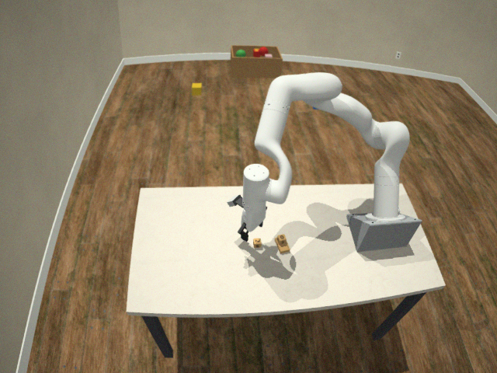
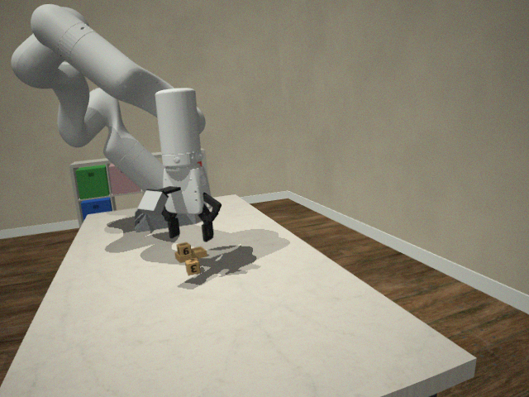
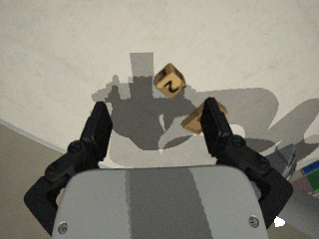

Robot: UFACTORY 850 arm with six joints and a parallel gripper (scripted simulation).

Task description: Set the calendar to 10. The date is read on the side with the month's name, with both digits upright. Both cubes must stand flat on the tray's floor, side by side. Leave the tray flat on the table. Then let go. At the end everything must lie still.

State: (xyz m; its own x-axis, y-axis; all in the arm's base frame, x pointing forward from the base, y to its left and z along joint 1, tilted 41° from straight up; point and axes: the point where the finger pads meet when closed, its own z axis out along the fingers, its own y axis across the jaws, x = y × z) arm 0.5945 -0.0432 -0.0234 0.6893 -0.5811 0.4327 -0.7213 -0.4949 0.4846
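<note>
A loose wooden cube (image 1: 257, 242) (image 2: 193, 266) (image 3: 170, 81) lies on the table beside the tray; it has a 2 on top and a 3, not upright, on the side toward the exterior camera. The small wooden tray (image 1: 284, 249) (image 2: 200, 251) (image 3: 191, 123) is flat on the table. A second cube (image 1: 281, 238) (image 2: 183, 250) sits at one end of it, with a 0 on top and a 6 or 9 on one side. The month's name cannot be read. My gripper (image 1: 252, 231) (image 2: 190, 237) (image 3: 156, 111) is open and empty above the table, near the loose cube. One finger partly hides the tray in the wrist view.
The arm's grey base (image 1: 387, 233) stands at the right end of the white table (image 1: 180, 260) (image 2: 256, 324). On the floor beyond are a toy box (image 1: 255, 67) and a yellow block (image 1: 196, 88). Shelves with coloured bins stand behind the table in the exterior view.
</note>
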